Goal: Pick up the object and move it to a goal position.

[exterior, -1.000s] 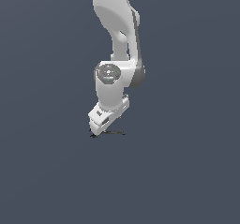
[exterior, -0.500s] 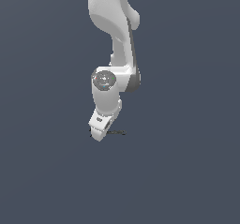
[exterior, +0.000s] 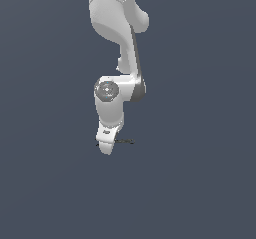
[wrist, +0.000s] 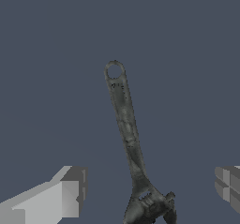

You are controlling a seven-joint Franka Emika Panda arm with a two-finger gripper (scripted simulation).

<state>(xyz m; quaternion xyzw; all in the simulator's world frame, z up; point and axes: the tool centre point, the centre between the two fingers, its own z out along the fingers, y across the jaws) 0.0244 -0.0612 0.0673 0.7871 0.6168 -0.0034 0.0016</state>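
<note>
Nothing else sits around here, I see only the white arm (exterior: 120,43) reaching down from above. My gripper (wrist: 145,190) is spread wide, one finger (wrist: 51,197) on each side of the wrench (wrist: 126,134), neither touching it. The wrench is thin, dark grey, mottled, with a ring at its far end and the open jaw nearest me. It lies flat on a plain slate-blue floor (exterior: 200,183), under the gripper (exterior: 106,147).
</note>
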